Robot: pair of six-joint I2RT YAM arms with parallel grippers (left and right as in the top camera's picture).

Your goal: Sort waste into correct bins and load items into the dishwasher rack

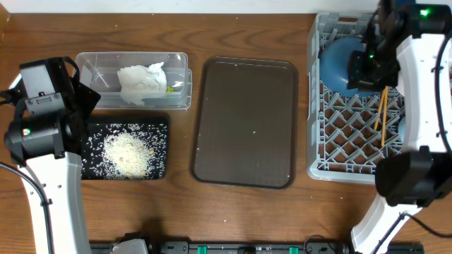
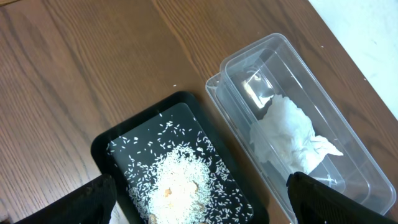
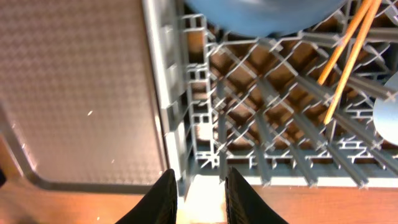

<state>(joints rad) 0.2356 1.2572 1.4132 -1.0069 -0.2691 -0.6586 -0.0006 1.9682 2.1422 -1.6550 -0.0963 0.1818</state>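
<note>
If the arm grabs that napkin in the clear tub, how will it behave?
The napkin looks crumpled and soft, so it will probably squash and flop. It seems light for its bulk, so likely lifts easily.

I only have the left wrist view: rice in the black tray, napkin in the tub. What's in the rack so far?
Observer: A dark-blue bowl sits at the far end of the rack.
Operator: Any chopsticks in there?
Observer: Yes, the chopsticks lie on the rack's grid, just nearer than that bowl.
Operator: Where's the right hand?
Observer: The right hand hangs over the rack.
</note>
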